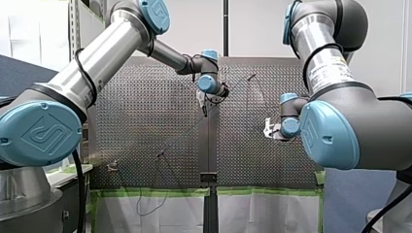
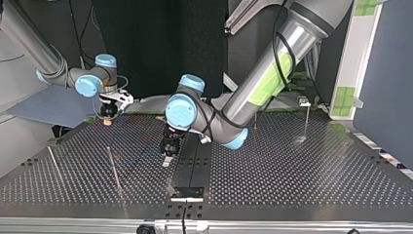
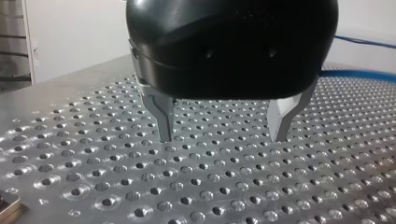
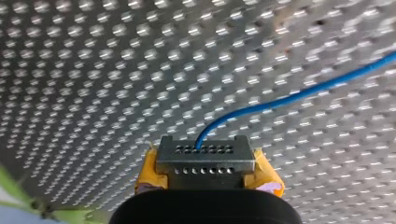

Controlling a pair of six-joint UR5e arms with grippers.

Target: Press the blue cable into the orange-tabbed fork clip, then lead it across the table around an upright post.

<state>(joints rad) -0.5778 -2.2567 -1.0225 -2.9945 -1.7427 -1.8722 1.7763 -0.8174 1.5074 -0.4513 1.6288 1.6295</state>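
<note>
The blue cable (image 4: 299,95) runs from a grey perforated end block (image 4: 201,154) away over the table. My right gripper (image 4: 208,163) is shut on that block, with its yellow pads (image 4: 149,172) on either side. It hovers near the table's far left corner in the top view (image 2: 107,117). My left gripper (image 3: 222,135), black with metal fingers, stands open just above the perforated plate with nothing between its fingers. It is near the table's middle (image 2: 167,158). A stretch of blue cable (image 3: 359,41) shows far beyond it. I cannot make out the orange-tabbed clip.
Thin upright posts stand on the plate: two at the top view's left (image 2: 114,168) (image 2: 53,163) and one at the back right (image 2: 307,119). A dark bracket (image 2: 186,192) sits at the seam near the top view's bottom edge. A thin cable (image 1: 145,208) hangs over the table's edge.
</note>
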